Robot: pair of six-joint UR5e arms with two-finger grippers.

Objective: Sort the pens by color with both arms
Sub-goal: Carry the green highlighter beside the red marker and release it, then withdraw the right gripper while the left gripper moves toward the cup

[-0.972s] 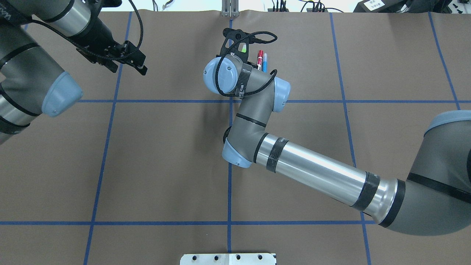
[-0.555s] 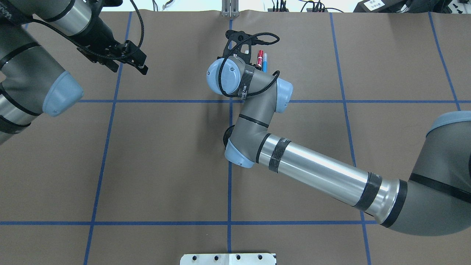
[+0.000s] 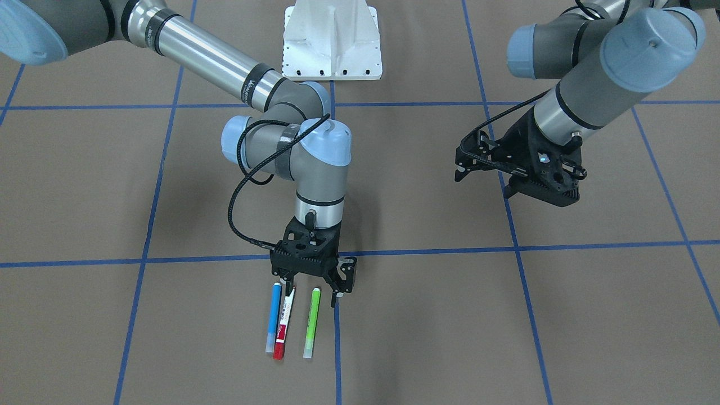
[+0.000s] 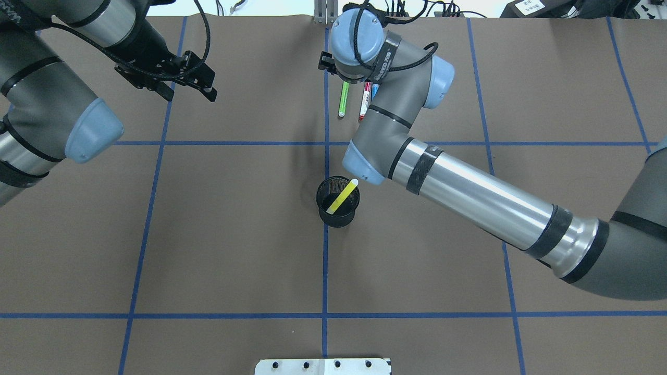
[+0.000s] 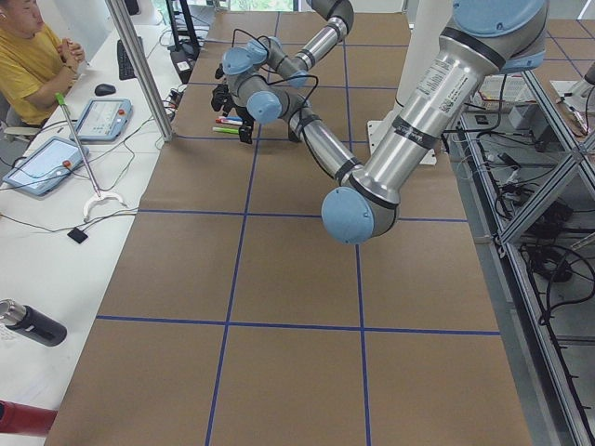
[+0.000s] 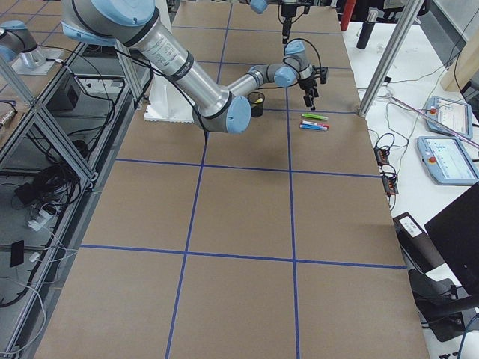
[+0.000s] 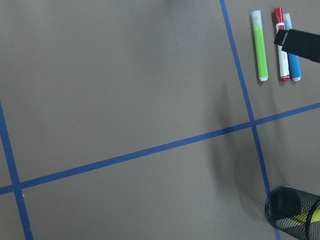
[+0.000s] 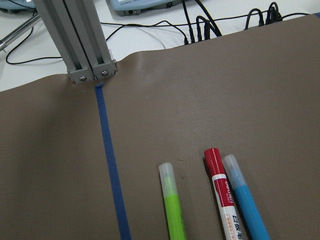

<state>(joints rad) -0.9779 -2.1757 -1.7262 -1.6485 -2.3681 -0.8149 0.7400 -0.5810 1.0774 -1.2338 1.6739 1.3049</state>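
Right arm has swung toward the table's far edge — its wrist now sits up near that edge and its elbow is off the centre. The cup is uncovered, with the yellow pen leaning in it. Green pen now lies in plain view on the table, just left of the red pen. Left gripper has shifted slightly right.
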